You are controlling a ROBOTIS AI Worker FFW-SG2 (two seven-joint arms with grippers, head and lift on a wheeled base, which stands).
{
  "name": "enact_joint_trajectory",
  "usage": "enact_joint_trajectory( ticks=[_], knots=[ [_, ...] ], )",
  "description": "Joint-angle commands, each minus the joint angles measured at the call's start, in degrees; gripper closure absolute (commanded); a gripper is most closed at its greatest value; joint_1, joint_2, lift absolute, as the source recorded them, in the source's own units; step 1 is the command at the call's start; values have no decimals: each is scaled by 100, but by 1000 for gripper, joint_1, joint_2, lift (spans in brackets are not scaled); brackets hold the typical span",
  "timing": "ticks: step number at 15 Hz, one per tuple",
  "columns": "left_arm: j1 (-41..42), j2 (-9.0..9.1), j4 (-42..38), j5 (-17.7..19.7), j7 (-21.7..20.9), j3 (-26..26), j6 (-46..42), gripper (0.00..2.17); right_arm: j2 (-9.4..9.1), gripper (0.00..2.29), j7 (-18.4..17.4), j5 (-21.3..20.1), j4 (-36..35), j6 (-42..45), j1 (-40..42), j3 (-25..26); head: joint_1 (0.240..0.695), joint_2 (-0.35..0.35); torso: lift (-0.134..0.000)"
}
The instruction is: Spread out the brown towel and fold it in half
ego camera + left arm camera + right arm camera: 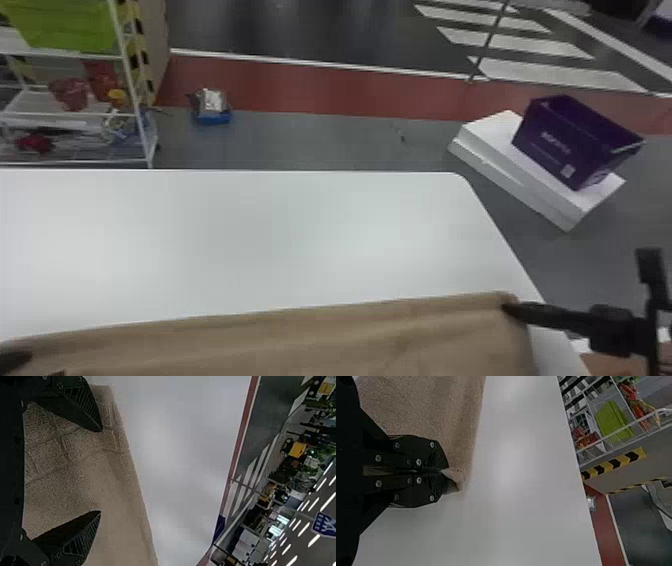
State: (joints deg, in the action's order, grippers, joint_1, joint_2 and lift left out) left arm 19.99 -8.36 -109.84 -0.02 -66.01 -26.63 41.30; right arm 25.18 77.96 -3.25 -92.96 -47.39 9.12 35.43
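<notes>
The brown towel lies stretched wide along the near part of the white table, its far edge nearly straight with slight creases. At its far right corner is my right gripper; in the right wrist view that gripper is shut on the towel's corner. My left gripper is at the towel's left end, by the bottom left. In the left wrist view the left gripper stands open, fingers wide apart over the towel.
The white table extends beyond the towel. Past its far edge stand a wire shelf at left, a small blue item on the floor, and a purple box on white slabs at right.
</notes>
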Motion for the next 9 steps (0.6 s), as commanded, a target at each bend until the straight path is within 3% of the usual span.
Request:
enact_joint_trajectory(
  ticks=[1,6,9],
  knots=[
    [-13,-7,6,-7,1,0,-3,144,137,1085,36,273,542,-548,-235,26,695,-249,-124],
    [-4,-7,6,-7,-17,0,-20,144,181,1079,36,765,876,-935,-455,17,695,-259,-124],
    [5,-7,6,10,-17,0,-73,144,339,1072,36,1292,1122,-1445,-534,17,695,-246,-124]
  ],
)
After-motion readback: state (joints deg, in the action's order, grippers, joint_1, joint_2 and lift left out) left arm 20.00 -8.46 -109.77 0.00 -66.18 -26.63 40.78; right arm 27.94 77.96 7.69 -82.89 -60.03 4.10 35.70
